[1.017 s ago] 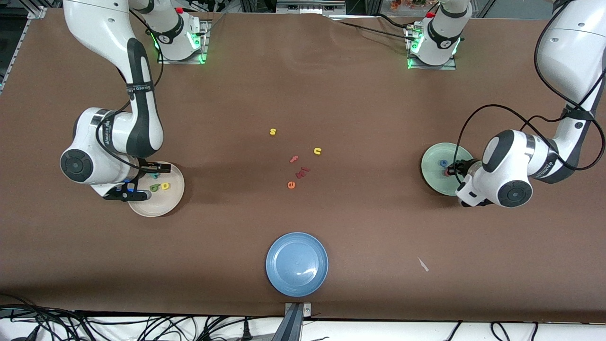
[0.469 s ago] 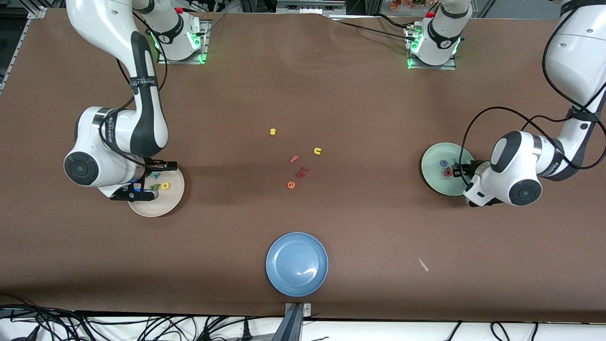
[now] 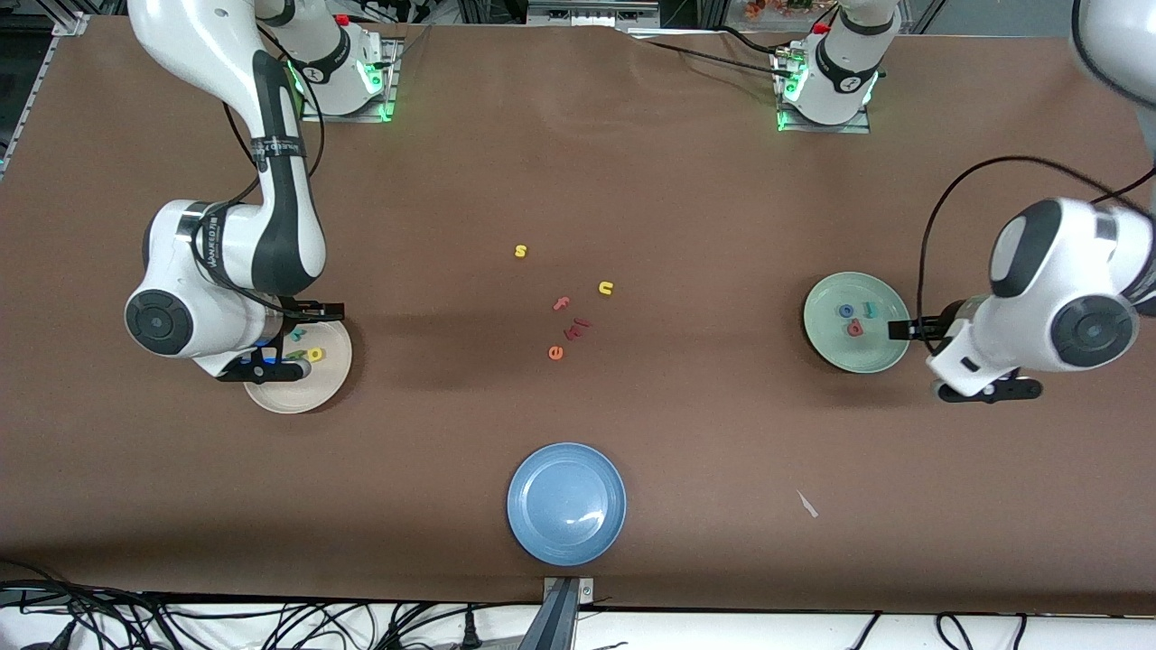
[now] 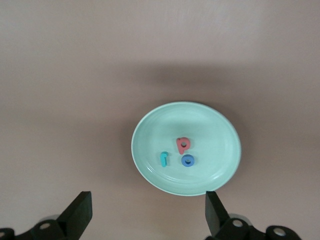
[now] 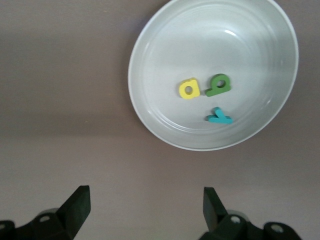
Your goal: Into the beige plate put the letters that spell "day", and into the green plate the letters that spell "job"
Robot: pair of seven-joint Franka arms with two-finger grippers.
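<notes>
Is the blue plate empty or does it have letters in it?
Empty. The blue plate shows only its bare blue surface; no letters lie in it.

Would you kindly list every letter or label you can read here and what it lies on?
"s", yellow, on the table.
"u", yellow, table.
"f", pink, table.
"e", orange, table.
"d", "a", "y": in the beige plate.
"j", "o", "b": in the green plate.
Red pieces beside "e": unreadable.
Arm band print: too small to read.
</notes>
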